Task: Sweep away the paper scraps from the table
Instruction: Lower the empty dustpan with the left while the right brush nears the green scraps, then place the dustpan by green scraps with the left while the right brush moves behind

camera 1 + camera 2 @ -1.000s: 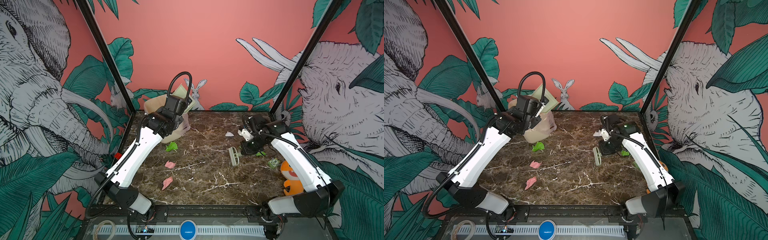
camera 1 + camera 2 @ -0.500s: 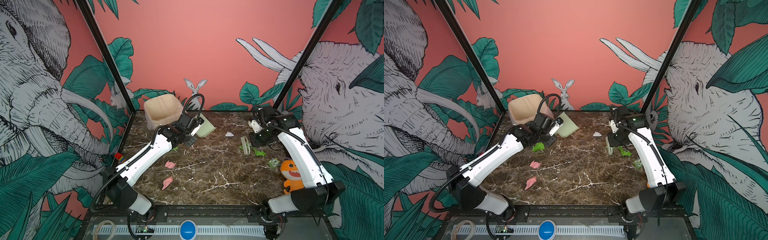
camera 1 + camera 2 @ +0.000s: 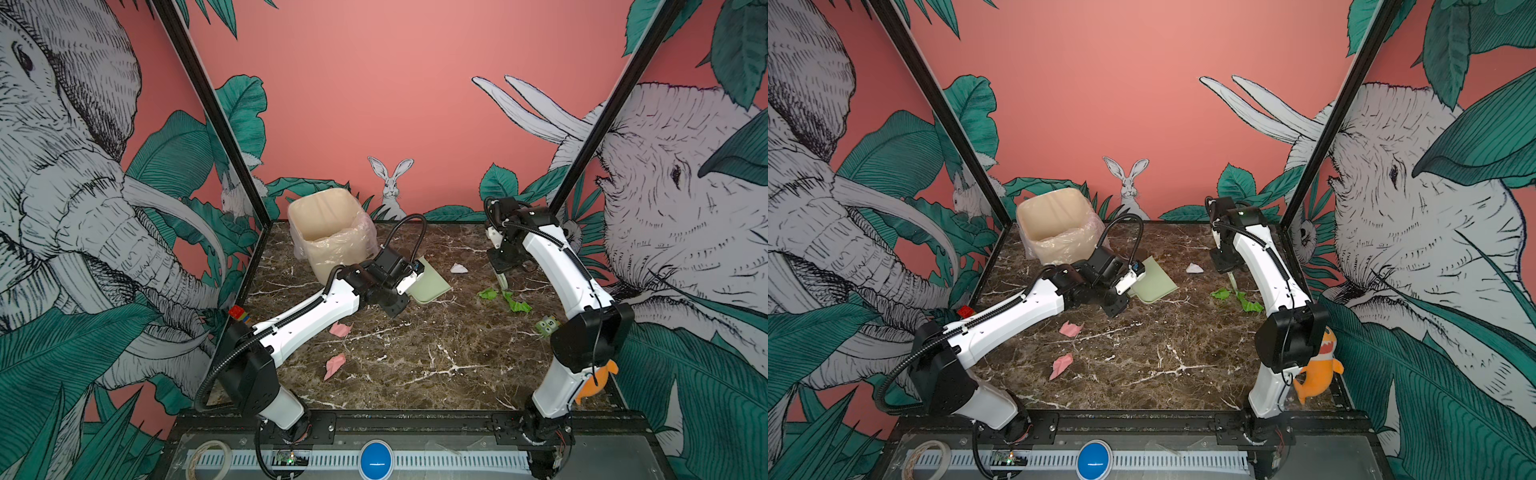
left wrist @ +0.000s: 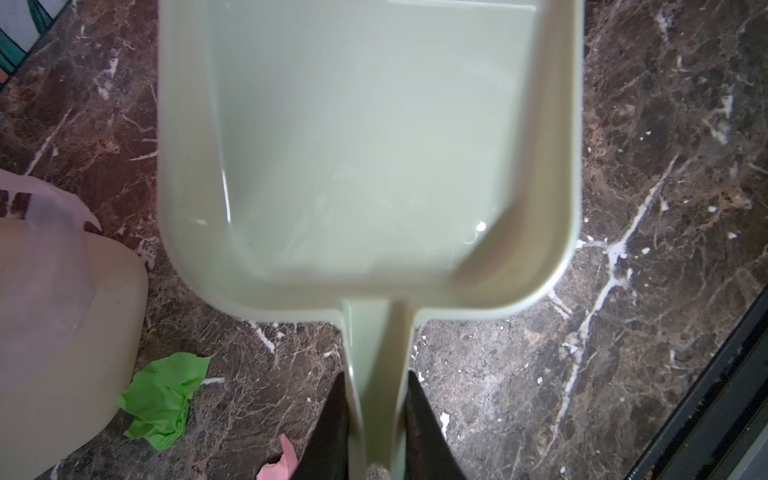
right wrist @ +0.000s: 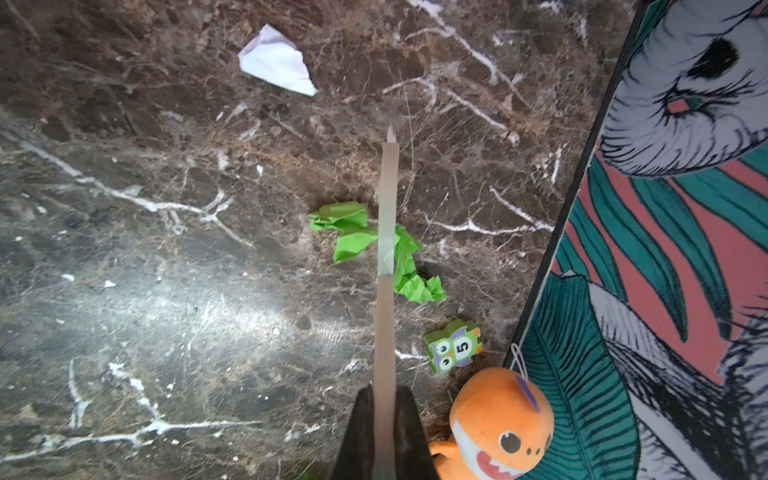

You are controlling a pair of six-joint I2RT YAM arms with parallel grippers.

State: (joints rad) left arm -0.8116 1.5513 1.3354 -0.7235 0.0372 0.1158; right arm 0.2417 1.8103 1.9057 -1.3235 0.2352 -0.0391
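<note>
My left gripper (image 4: 376,376) is shut on the handle of the pale green dustpan (image 4: 365,145), which sits low over the table (image 3: 415,353) just right of the bin; both top views show the pan (image 3: 432,284) (image 3: 1154,282). My right gripper (image 5: 384,388) is shut on a thin pale brush (image 5: 386,232), seen edge-on, hanging by two green paper scraps (image 3: 488,294) (image 3: 517,305). A white scrap (image 3: 458,268) lies between pan and brush. Two pink scraps (image 3: 340,329) (image 3: 334,365) lie under my left arm. Another green scrap (image 4: 162,401) lies beside the bin.
A beige bin with a plastic liner (image 3: 332,232) stands at the back left corner. An orange plush toy (image 3: 1316,374) and a green owl block (image 3: 548,325) sit along the right edge, close to my right arm. A small red block (image 3: 237,311) sits at the left edge.
My left arm has carried the dustpan from over the bin down to the table on its right. My right gripper has moved the brush back and to the right, beside the green scraps.
</note>
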